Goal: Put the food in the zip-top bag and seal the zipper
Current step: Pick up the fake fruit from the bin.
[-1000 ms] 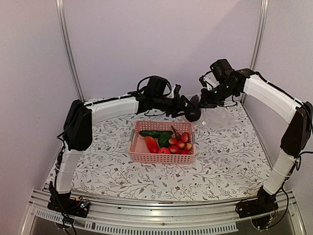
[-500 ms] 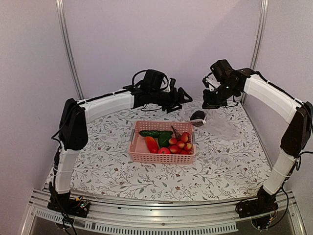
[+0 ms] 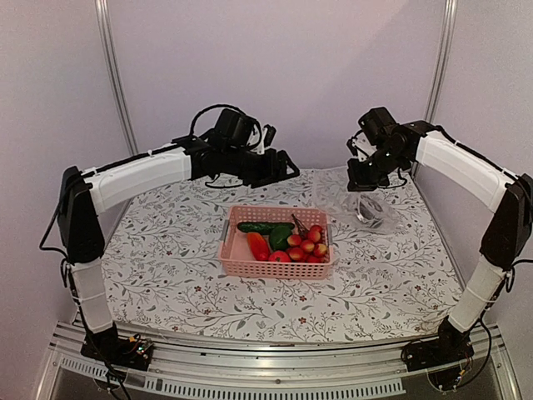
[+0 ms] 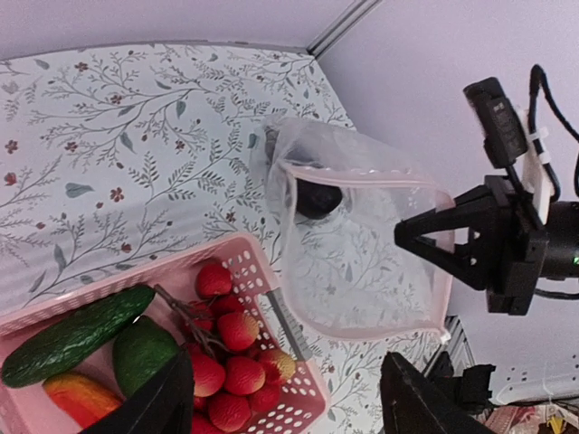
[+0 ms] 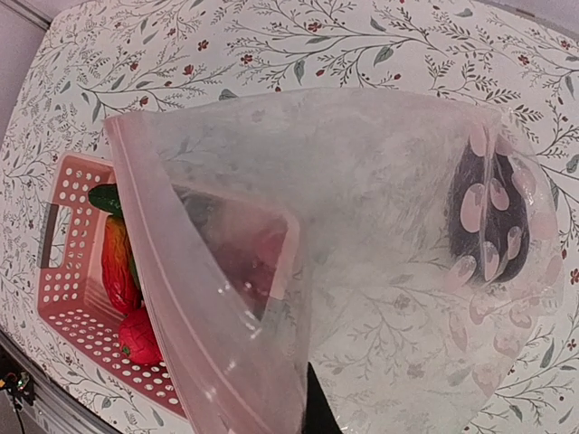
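One eggplant (image 5: 493, 212) in bag (image 5: 362, 181), overhead indistinct

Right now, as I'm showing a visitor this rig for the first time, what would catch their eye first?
The pink basket mid-table, bright with a green cucumber and red fruits. Beside it on the right, the clear zip-top bag hangs open from the right arm's shut jaws, a dark eggplant already inside.

A: Where's the bag (image 3: 337, 197)?
B: Behind the basket (image 3: 275, 268), off its right corner, its top pinched by the right gripper (image 3: 361, 183).
A: And the eggplant (image 3: 367, 210)?
B: Inside the bag. The cucumber (image 3: 260, 227) and red fruits (image 3: 306, 247) lie in the basket.
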{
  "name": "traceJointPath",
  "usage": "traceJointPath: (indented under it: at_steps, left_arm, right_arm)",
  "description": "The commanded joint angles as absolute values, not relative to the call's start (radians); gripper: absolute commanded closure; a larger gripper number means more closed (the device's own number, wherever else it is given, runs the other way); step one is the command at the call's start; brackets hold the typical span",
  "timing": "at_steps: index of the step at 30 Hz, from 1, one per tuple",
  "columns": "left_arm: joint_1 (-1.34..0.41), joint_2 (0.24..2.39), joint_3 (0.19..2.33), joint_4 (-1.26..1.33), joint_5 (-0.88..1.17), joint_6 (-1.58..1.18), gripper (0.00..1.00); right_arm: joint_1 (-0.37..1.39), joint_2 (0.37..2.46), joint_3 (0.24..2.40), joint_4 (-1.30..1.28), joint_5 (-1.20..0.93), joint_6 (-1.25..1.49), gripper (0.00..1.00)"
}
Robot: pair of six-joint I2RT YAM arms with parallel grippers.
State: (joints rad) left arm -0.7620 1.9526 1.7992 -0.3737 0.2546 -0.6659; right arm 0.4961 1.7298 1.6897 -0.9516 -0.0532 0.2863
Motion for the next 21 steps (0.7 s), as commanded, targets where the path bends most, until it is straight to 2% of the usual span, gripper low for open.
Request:
traceJointPath:
  at_steps: [1, 6, 14, 21]
  left_arm:
    - [-0.746, 1.939, 1.687, -0.53, 0.166, -0.59, 0.31]
    - [-0.747, 2.001, 1.671, -0.537, 0.225, -0.62, 0.33]
    - [-0.744, 2.168, 1.836, -0.545, 0.271, -0.671, 0.42]
    - [-0.734, 2.262, 1.907, -0.528, 0.286, -0.736, 0.46]
  right_arm:
    - [0.494, 1.668, 1.64, -0.94, -0.01, 0.264, 1.0]
    - [0.494, 1.652, 1.618, -0.939, -0.014, 0.258, 1.0]
    - [0.494, 1.662, 1.627, -0.946, -0.032, 0.256, 1.0]
    - [0.494, 1.664, 1.642, -0.962, -0.034, 0.254, 1.0]
